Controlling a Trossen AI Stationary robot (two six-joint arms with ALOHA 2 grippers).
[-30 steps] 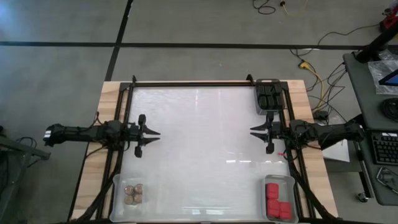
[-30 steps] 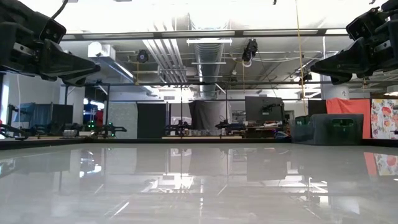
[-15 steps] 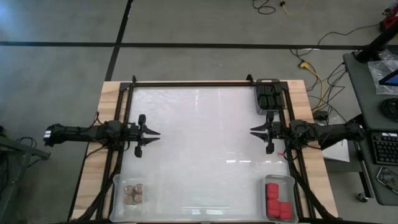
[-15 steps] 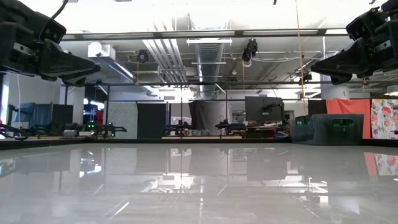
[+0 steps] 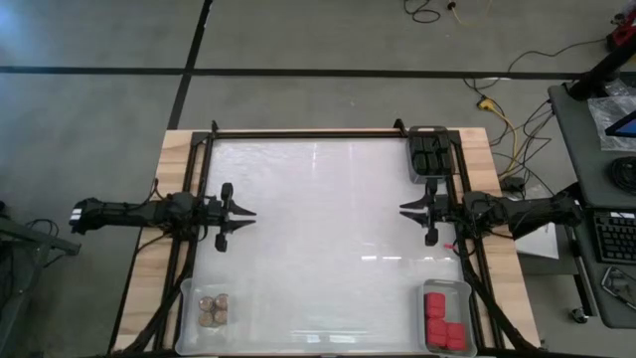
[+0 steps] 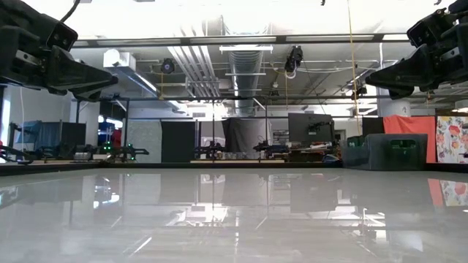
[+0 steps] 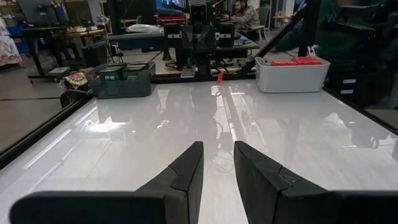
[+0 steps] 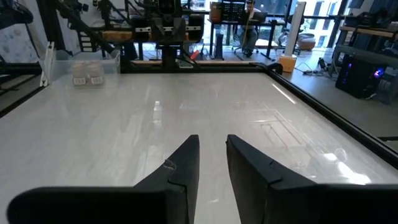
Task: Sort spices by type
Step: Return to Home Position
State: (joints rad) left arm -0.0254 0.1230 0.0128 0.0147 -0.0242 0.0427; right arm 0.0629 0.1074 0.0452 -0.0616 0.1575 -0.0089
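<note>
Jars [image 5: 430,157] in upper-right bin [image 5: 428,130] — more in lower-left bin [image 5: 193,298] and lower-right bin [image 5: 457,301]

Robotics lab, exposed ceiling ducts [image 6: 245,66] (industrial), workbenches [image 6: 219,155], floor cables [image 5: 494,109]

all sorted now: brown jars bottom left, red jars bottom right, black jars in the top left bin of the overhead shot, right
Not quite. The black jars are in the top right bin, not the top left, as the high view shows. The brown jars bottom left and the red jars bottom right are as you say.
</note>
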